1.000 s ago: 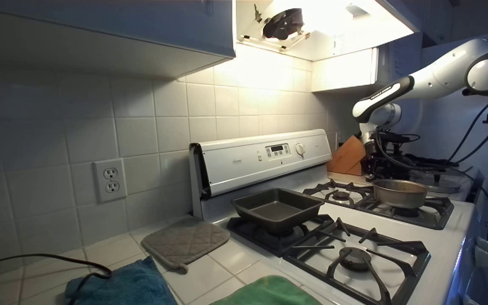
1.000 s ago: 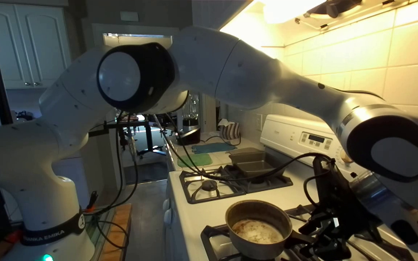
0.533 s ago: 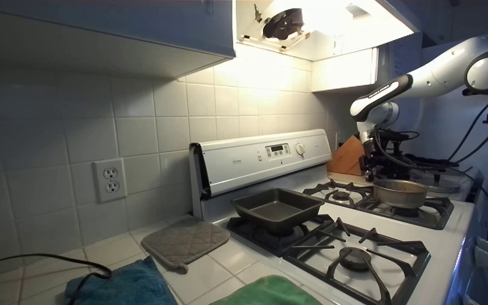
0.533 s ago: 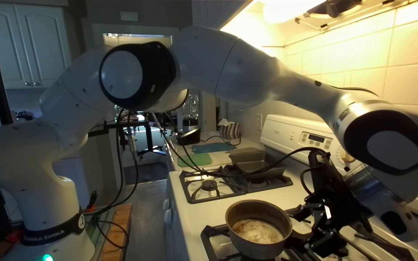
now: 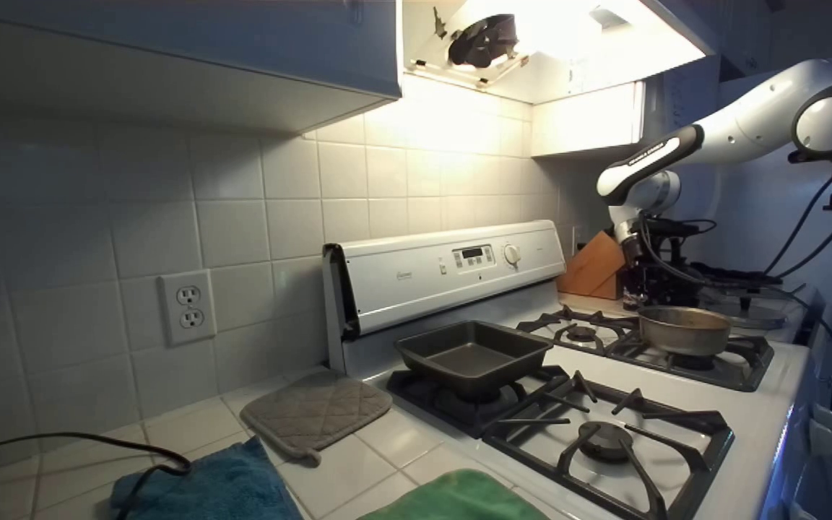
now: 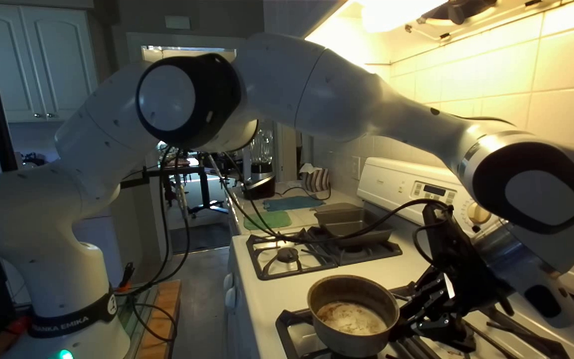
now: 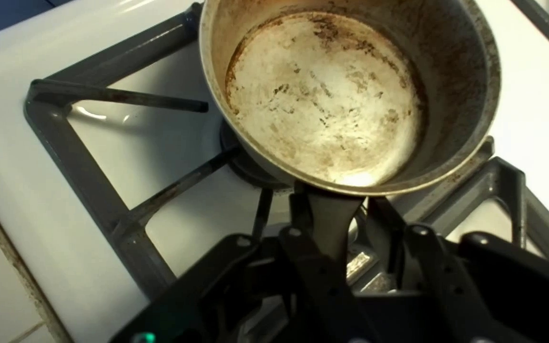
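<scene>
A metal saucepan with a stained inside (image 7: 451, 95) stands upright on a burner grate. It also shows in both exterior views (image 5: 683, 332) (image 6: 352, 344). My gripper (image 7: 340, 209) is low beside the pan, with its fingers on either side of the dark handle (image 7: 330, 228). The left finger in the wrist view is very near or touching the handle. A gap shows between the handle and the right finger. In an exterior view the gripper (image 6: 409, 321) points at the pan and hides most of the handle.
A dark square baking pan (image 5: 474, 354) sits on another grate. The stove's back panel (image 5: 452, 267) rises behind. A wooden knife block (image 5: 593, 263) and a glass lid (image 5: 748, 316) are near the arm. A grey potholder (image 5: 318, 412), blue towel (image 5: 214, 487) and green cloth (image 5: 459, 498) lie on the counter.
My gripper has moved a little toward the pan, and its fingers have come closer together around the handle. The saucepan has shifted slightly, away from the gripper in an exterior view.
</scene>
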